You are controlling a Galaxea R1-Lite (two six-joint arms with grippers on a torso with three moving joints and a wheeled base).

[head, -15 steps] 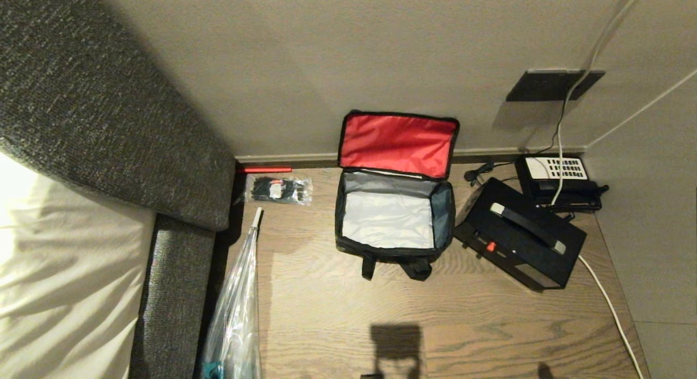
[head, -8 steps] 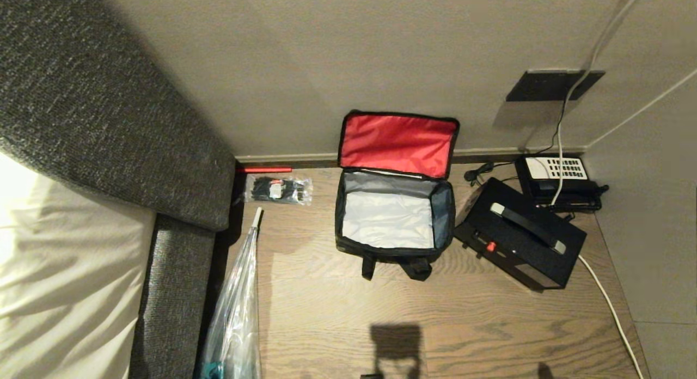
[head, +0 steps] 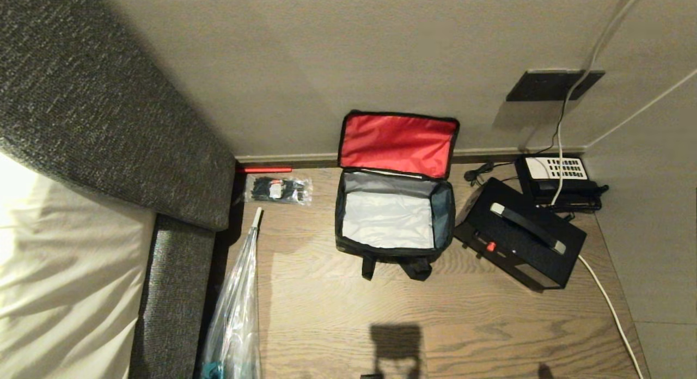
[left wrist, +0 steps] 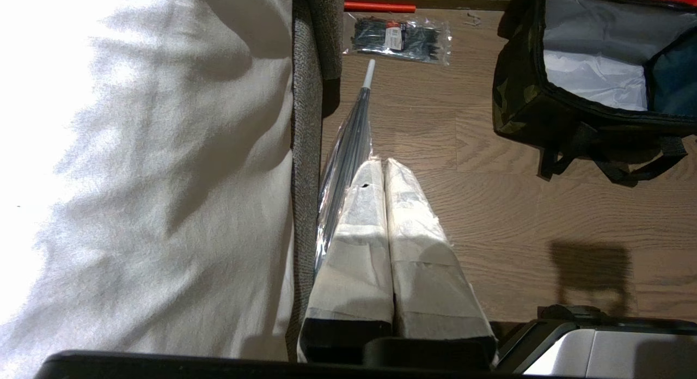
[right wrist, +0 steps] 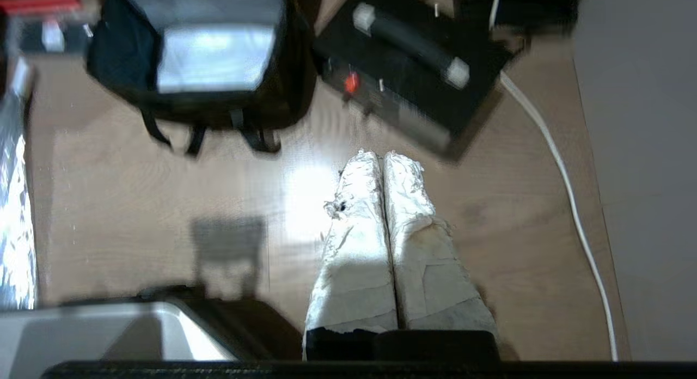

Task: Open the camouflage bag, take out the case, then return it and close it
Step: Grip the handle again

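— Where's the camouflage bag (head: 393, 215) right now?

— On the wooden floor (head: 337, 308), against the wall's baseboard. Its lid is flipped back against the wall, red lining showing, and the silver-grey inside holds nothing visible.

— And the case (head: 520, 240)?

— Out of the bag — lying on the floor just beside the bag's right side, set at an angle, grey handle bar and red latch facing up. A black telephone (head: 558, 182) sits behind it in the corner, and a white cable (head: 610, 308) runs along the floor's right edge.

— The grippers?

— The left gripper (left wrist: 384, 164) hangs above the floor near the bed (left wrist: 141, 166), wrapped fingers pressed together, pinching nothing. The right gripper (right wrist: 381, 158) hangs over bare floor in front of the case, fingers likewise pressed together and empty.

— Anything else?

— A packet of cable ties (head: 279, 189) by the far-left baseboard, and a clear umbrella (head: 237, 308) along the bed.
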